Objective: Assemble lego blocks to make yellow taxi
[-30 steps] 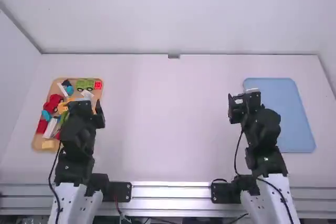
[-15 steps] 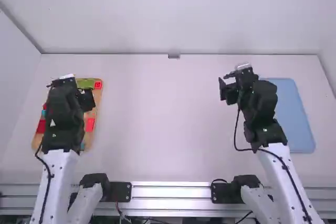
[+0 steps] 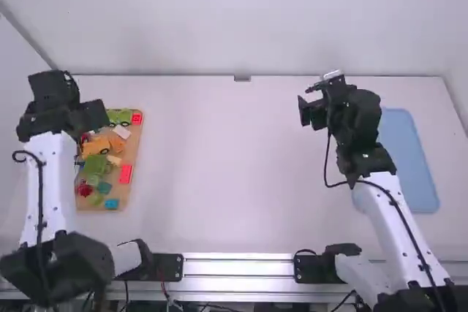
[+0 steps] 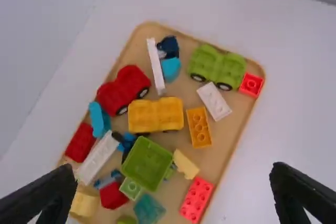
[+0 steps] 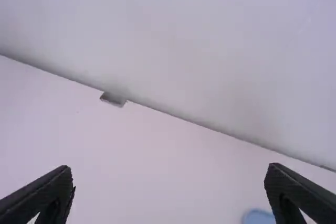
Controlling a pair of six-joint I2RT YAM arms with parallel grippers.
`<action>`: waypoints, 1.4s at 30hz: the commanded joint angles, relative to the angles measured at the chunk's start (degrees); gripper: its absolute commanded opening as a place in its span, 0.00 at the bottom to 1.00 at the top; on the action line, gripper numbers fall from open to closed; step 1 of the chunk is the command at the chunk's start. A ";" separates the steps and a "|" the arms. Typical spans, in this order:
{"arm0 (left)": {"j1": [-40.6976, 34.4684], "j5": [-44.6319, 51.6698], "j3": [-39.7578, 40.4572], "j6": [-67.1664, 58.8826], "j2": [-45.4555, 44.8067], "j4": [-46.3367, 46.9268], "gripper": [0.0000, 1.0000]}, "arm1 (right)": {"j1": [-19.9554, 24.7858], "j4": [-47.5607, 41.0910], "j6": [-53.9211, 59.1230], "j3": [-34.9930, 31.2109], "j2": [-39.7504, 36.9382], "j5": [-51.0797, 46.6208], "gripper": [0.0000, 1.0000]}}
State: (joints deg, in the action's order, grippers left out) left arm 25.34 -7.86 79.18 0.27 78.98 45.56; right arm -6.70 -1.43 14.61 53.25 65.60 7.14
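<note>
Judging by the yellow wheeled block and other pieces lying on the tan tray, the taxi looks unstarted (all the assembling seems left), with the left hand spread, facing them, and the right hand spread, empty, over the desk.

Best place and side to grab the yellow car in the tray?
I'd come from straight above and pinch the yellow car across its narrow width, near the middle, since its long sides run roughly parallel. The green box crowds its wheeled side, so slip that finger in carefully.
</note>
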 commanded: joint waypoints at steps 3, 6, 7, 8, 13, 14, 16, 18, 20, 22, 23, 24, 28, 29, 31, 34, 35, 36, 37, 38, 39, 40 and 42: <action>4.22 4.00 9.15 -0.15 8.34 6.25 0.99 | 0.02 -0.17 0.26 2.49 0.72 0.55 0.98; 5.62 4.52 13.18 -2.38 13.75 8.63 0.99 | 0.02 -0.15 0.24 2.49 0.72 0.55 0.98; 5.84 4.50 13.90 -2.84 14.88 8.96 0.99 | 0.02 -0.13 0.24 2.49 0.72 0.52 0.98; 5.88 4.48 14.23 -2.91 15.41 9.11 0.99 | 0.00 -0.13 0.24 2.49 0.72 0.52 0.98; 5.84 4.85 20.09 -2.99 23.26 13.90 0.99 | -0.15 -0.04 0.26 2.49 0.72 0.50 0.98; 5.86 6.88 22.49 -3.08 25.38 16.83 0.99 | -0.11 0.00 0.24 2.49 0.72 0.55 0.98; 5.86 8.24 24.94 -3.04 27.47 19.15 0.99 | -0.02 0.07 0.26 2.49 0.72 0.52 0.98; 5.88 8.44 28.59 -3.06 30.60 21.38 0.99 | -0.02 0.04 0.24 2.49 0.72 0.52 0.98; 6.14 8.24 30.49 -3.08 32.26 22.34 0.99 | -0.02 -0.02 0.24 2.49 0.72 0.52 0.98; 7.13 8.48 33.40 -3.04 34.95 24.74 0.99 | -0.04 -0.11 0.24 2.49 0.72 0.52 0.98; 7.28 8.50 33.73 -3.02 35.32 25.03 0.99 | -0.07 -0.13 0.24 2.49 0.72 0.52 0.98; 7.87 8.87 34.82 -3.02 36.61 26.08 0.99 | -0.17 -0.15 0.26 2.49 0.72 0.48 0.98; 10.49 10.45 36.79 -3.74 40.06 28.55 0.99 | -0.04 -0.02 0.24 2.49 0.72 0.52 0.98; 11.02 10.49 37.09 -3.67 40.61 29.22 0.99 | -0.04 0.04 0.24 2.49 0.72 0.55 0.98; 12.37 10.16 37.97 -3.54 42.25 30.77 0.99 | -0.13 0.09 0.24 2.49 0.72 0.55 0.98; 14.01 10.23 38.99 -4.63 44.57 31.87 0.99 | -0.83 0.09 0.26 2.49 0.72 0.55 0.98; 14.78 10.21 39.06 -6.84 45.55 31.34 0.99 | -1.20 0.09 0.26 2.49 0.72 0.52 0.98; 15.26 10.19 38.91 -10.01 46.16 30.10 0.99 | -1.40 0.09 0.26 2.49 0.72 0.52 0.98; 15.28 10.27 38.71 -12.70 46.51 29.14 0.99 | -1.60 0.11 0.26 2.49 0.72 0.55 0.98; 15.19 10.23 38.49 -14.95 46.64 28.41 0.99 | -1.66 0.11 0.28 2.49 0.72 0.46 0.98; 15.10 10.21 38.32 -16.48 46.71 28.04 0.99 | -1.64 0.13 0.26 2.49 0.72 0.42 0.98; 15.10 10.21 37.79 -20.00 46.71 27.36 0.99 | -1.55 0.17 0.24 2.49 0.72 0.35 0.98; 15.10 10.19 37.46 -23.69 46.71 26.91 0.99 | -1.55 0.17 0.26 2.49 0.72 0.44 0.98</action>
State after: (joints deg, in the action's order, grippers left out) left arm 41.06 1.54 116.88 -14.79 125.58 72.27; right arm -8.25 -1.48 15.03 53.67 65.93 7.40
